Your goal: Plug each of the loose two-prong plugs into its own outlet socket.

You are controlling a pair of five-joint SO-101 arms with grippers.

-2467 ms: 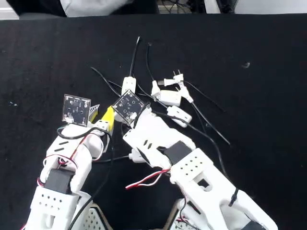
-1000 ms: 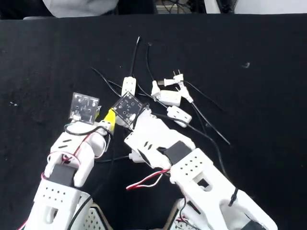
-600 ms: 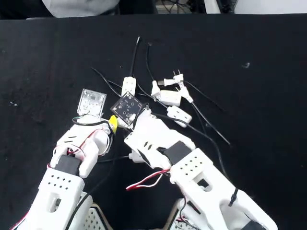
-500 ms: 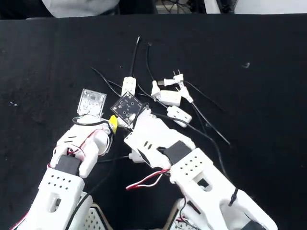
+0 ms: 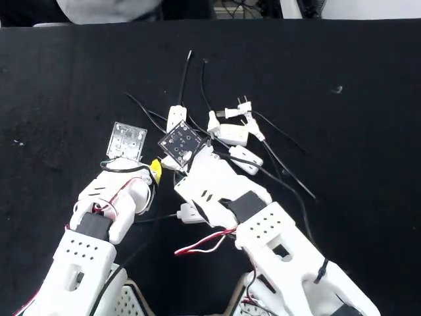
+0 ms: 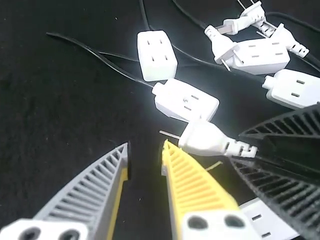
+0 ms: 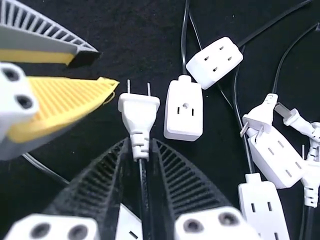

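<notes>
White two-prong plug (image 7: pixel 138 112) (both prongs straight), ribbed neck behind.

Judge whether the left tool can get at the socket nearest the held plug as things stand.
Probably, but tightly. The open left tool sits close to the socket, yet the plug held by the right tool lies just before its yellow finger, crowding the way.
</notes>
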